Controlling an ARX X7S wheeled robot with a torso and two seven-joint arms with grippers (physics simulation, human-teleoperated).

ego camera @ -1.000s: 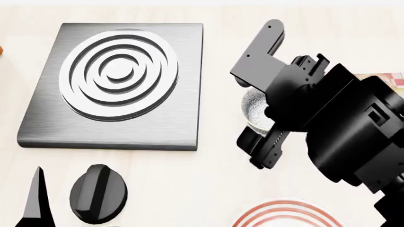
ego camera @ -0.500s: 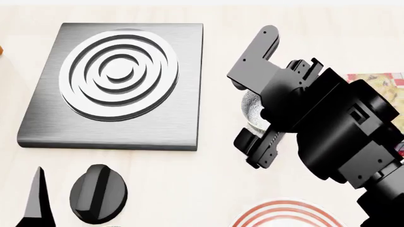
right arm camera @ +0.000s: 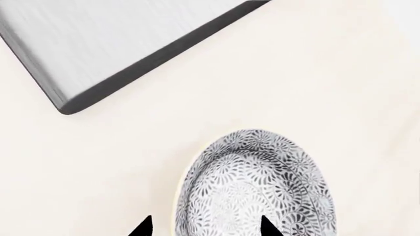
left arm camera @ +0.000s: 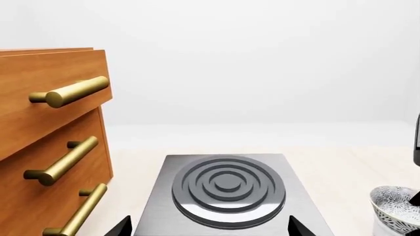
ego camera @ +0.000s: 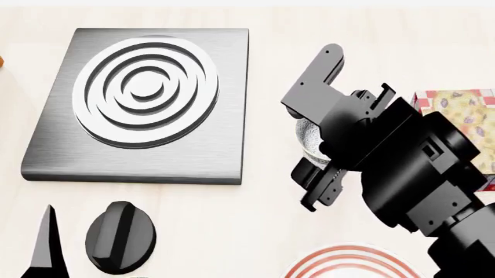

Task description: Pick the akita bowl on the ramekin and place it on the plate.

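From the left wrist view, not much is being done on that side: the stove plate (left arm camera: 227,189) is seen dead ahead on the tabletop (left arm camera: 341,167), a wooden drawer cabinet (left arm camera: 46,147) with brass handles stands along one side, and the akita bowl (left arm camera: 396,204) is caught right at the picture's border, perched a bit above the surface, presumably on the ramekin, though only a sliver of white is seen under it. Just the two dark tips of the left gripper (left arm camera: 208,227) are shown, set well apart, so the jaws can be called spread with nothing between them; it looks parked so it's kept out of the way. In the head view, the right gripper (ego camera: 313,153) is hung over the bowl near the stove plate's right edge, with its jaws apart, one on each side of the rim, probably so the bowl can be pinched by its rim. A patterned box (ego camera: 460,113) is partly hidden behind the arm, a black knob (ego camera: 120,236) lies by the tabletop's near edge, and the plate (ego camera: 352,263) is waiting at the near edge, close enough that a short carry should be needed. In the right wrist view, the bowl is looked straight down into, with both dark tips seen at its near rim; nothing is clamped yet, as far as can be judged.
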